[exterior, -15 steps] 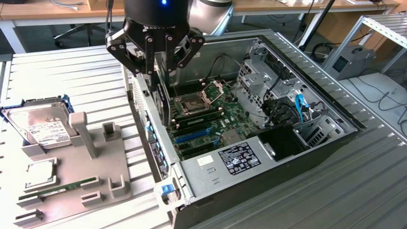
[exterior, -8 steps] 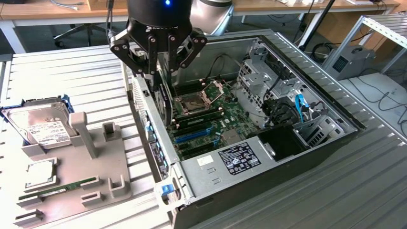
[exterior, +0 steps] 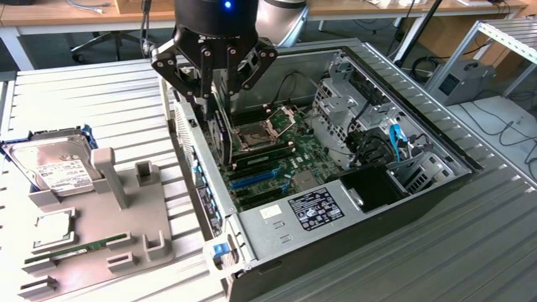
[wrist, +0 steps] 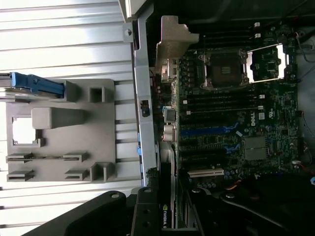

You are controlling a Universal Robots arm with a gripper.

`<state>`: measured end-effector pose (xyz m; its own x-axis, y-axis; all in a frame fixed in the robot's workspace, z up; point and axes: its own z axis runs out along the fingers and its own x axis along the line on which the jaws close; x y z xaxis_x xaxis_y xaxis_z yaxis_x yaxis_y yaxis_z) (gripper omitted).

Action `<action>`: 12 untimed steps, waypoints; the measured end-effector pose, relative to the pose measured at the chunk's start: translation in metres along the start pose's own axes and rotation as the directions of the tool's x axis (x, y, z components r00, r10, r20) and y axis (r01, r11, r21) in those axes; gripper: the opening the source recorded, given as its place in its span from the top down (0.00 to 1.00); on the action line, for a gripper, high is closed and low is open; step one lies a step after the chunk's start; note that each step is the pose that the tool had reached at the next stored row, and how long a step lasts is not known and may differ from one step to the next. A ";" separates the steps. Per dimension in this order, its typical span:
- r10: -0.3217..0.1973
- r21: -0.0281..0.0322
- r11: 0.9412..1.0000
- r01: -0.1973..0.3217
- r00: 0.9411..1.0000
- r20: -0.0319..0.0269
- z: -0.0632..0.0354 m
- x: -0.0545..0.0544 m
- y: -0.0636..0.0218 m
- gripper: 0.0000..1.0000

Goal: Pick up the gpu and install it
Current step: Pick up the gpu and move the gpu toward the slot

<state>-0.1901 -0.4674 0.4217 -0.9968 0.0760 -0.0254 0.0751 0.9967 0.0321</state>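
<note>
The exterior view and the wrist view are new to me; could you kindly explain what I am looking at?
This is a robot arm ending in a black gripper. The exterior view comes from a camera off the arm; the wrist view from one on its wrist, looking down. On the slatted metal table lies an open computer case, its motherboard exposed. Beside it, at the exterior view's left, a grey holder carries a hard drive and a memory stick. The gripper is shut on the gpu, a black card, held on edge above the motherboard.
</note>
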 end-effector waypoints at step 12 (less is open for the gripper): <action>0.000 0.000 1.000 0.000 1.000 0.000 0.0019 -0.010 0.0007 0.74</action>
<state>-0.1803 -0.4674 0.4201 -0.9968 0.0759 -0.0254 0.0751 0.9967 0.0321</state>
